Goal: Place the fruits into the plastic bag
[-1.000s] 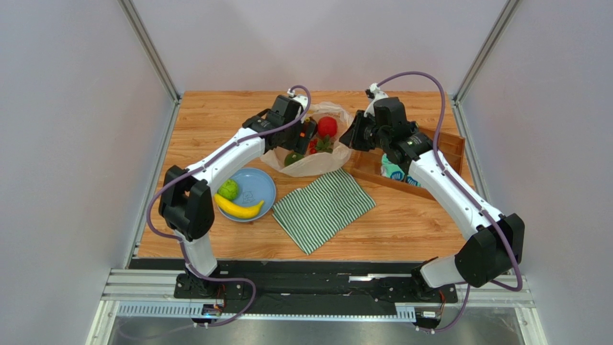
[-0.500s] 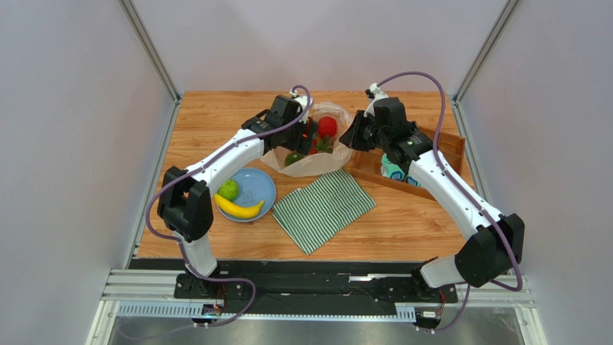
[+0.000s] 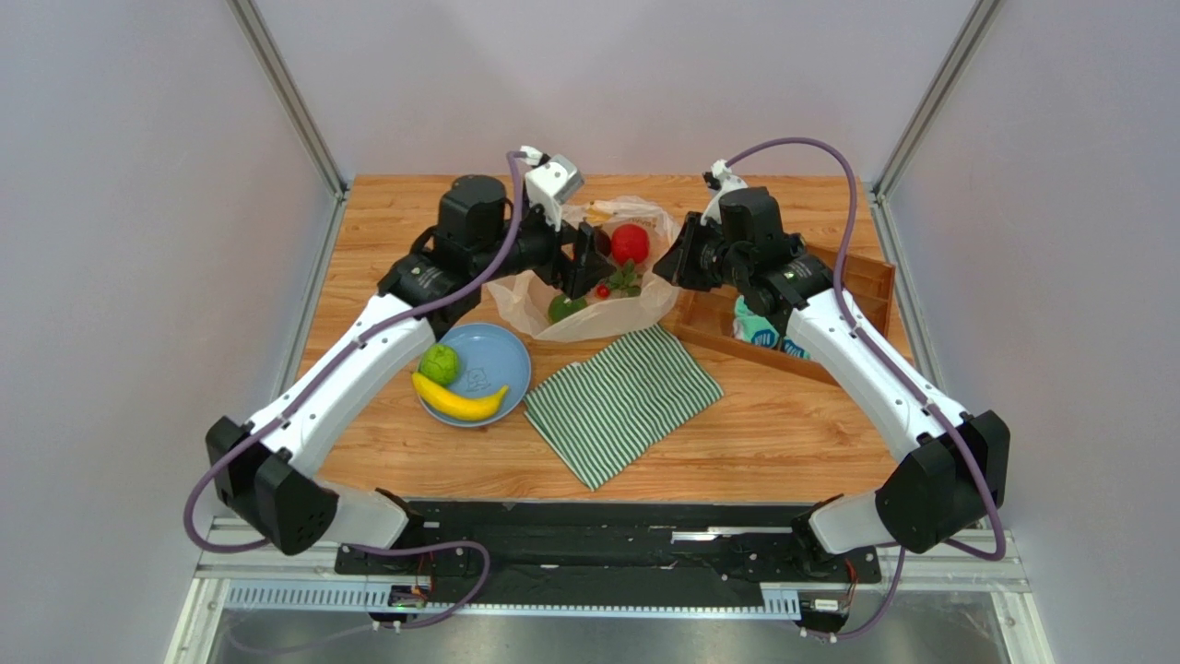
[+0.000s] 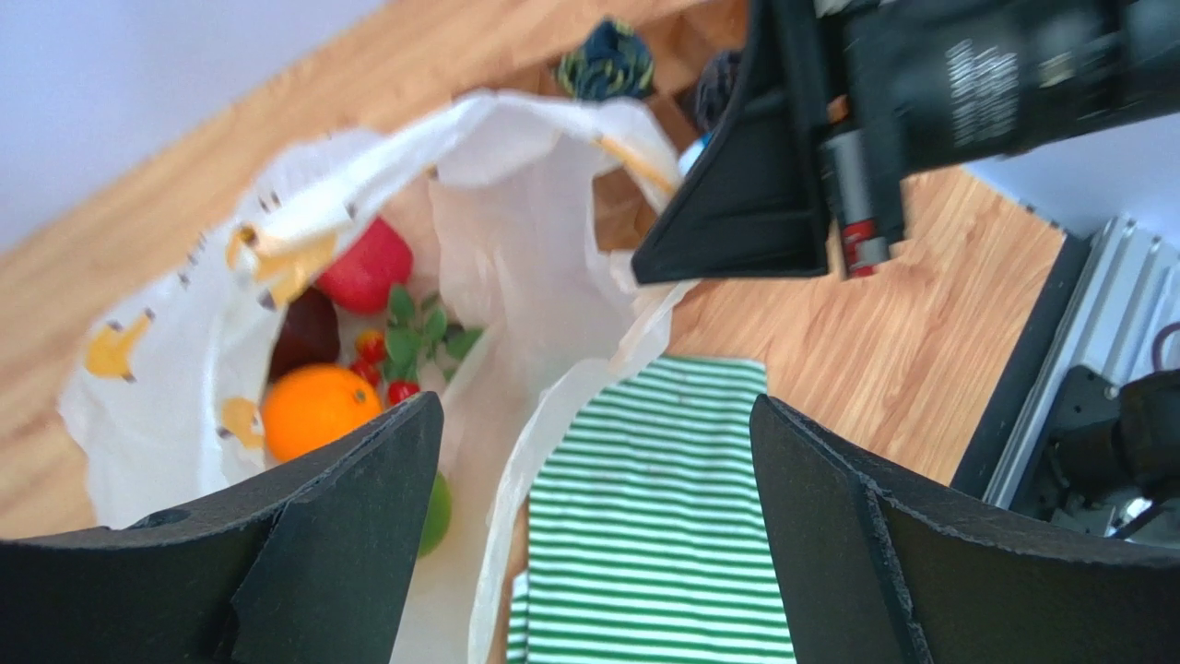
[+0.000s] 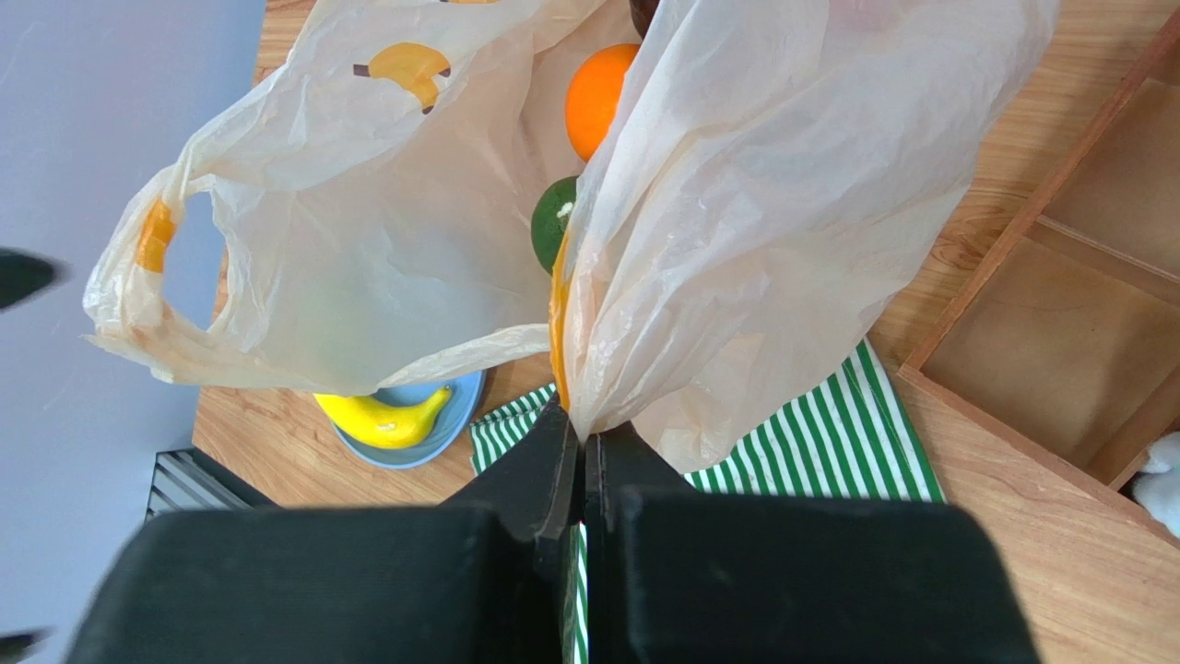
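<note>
The translucent whitish plastic bag with yellow banana prints (image 3: 610,321) sits at the middle of the table's far edge. The right gripper (image 5: 583,437) holds its mouth up, jaws clamped together on a bunched fold of the bag's rim. The left gripper (image 4: 593,410) hangs above the bag's mouth, jaws spread wide with nothing between them. Inside the bag lie a round red apple (image 4: 364,267), a round orange (image 4: 316,411), a dark purple-brown fruit (image 4: 308,332), small red berries with green leaves (image 4: 402,349) and a dark green round fruit (image 5: 550,222) (half hidden by the plastic). Nearer the left edge, a round light-blue plate (image 3: 506,357) carries a curved yellow banana (image 3: 460,403) and a light green apple (image 3: 439,365), the two touching. A green-and-white striped cloth (image 3: 623,401) lies flat just beside the plate, toward the near edge. A shallow wooden tray (image 3: 866,284) stands at the right edge.
</note>
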You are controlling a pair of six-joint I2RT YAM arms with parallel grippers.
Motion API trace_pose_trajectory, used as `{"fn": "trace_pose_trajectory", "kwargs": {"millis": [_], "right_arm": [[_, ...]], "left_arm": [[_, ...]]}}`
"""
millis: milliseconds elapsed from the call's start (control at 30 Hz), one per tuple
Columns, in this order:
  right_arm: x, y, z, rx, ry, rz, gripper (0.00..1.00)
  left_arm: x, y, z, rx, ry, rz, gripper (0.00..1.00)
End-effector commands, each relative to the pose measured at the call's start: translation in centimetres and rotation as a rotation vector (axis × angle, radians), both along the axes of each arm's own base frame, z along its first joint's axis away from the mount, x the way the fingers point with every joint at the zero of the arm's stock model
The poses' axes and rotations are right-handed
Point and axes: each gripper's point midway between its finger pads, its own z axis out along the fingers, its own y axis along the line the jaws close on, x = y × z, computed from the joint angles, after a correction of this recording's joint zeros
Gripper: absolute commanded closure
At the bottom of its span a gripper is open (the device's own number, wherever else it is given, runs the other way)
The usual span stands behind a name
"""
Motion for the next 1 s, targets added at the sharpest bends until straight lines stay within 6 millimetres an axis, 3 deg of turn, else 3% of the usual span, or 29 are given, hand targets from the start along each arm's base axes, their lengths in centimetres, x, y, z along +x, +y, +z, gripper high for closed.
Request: {"fn": "trace_pose_trajectory", "kwargs": {"millis": [0,133,300,467,567,767,967], "right_arm": [[-0.1,0.0,0.4,0.001,-0.019,0.000,1.00],[-0.2,-0.1,0.4,-0.002,-0.020,-0.002,1.00],[-0.1,-0.1,0.2,-0.004,-0.016,-0.002,1.00],[-0.2,0.0,0.2,-0.001,-0.015,0.002,1.00],[-0.2,0.0,0.2,-0.001,-0.013,0.000,1.00],[-0.1,-0.2,0.1,-0.001,-0.011,-0.004,1.00],[-0.2,-0.1,0.2,0.001,-0.013,-0.001,1.00]], "left_arm": [[-0.5,1.3,4.5,-0.056,-0.132,0.021,0.09],[0.3,4.3,6.1,-0.107,-0.117,0.135,0.09],[2.2,10.8,5.2,-0.102,-0.078,0.404,0.09],[3.1,16.8,2.2,-0.169,0.032,0.600,0.09],[2.9,19.4,0.6,-0.198,0.064,0.689,0.09],[2.3,22.6,-2.5,-0.201,0.142,0.806,0.09],[1.6,24.9,-7.4,-0.094,0.228,0.930,0.09]]}}
